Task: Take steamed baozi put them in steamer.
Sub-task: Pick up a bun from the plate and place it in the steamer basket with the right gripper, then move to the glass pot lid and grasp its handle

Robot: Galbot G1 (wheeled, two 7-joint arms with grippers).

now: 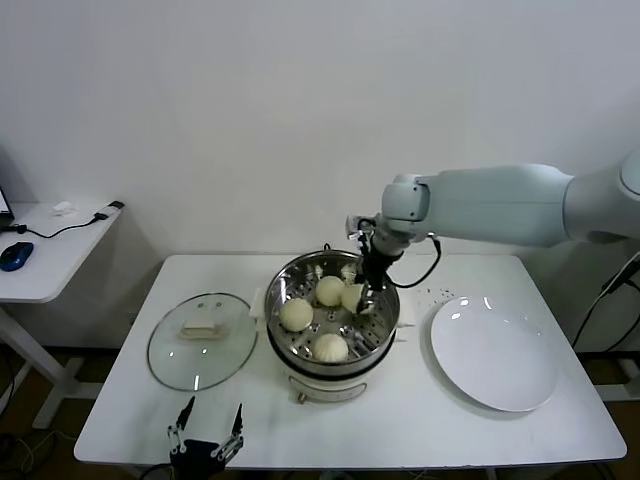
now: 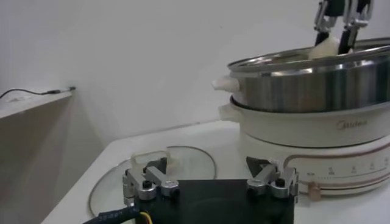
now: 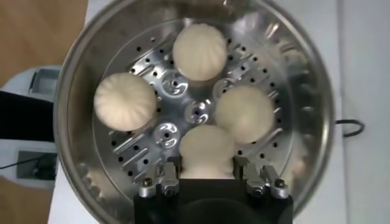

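Right gripper (image 1: 362,296) — baozi (image 3: 207,152) — steamer (image 1: 285,275)

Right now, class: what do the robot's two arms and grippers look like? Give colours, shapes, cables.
The right arm is a smooth, rounded pale grey-white shell with a black cable looping at its wrist. The right gripper is black with slim fingers. The left gripper has a flat black body, silver metal finger mounts with screws, and a black cable with a yellow wire.

Inside the steamer (image 1: 333,345), four steamed baozi (image 1: 330,290) crowd the perforated floor; the right gripper (image 1: 361,297) occupies its right side. Lower-centre tabletop (image 1: 420,420) lies bare between glass lid (image 1: 200,340) and plate (image 1: 495,352).
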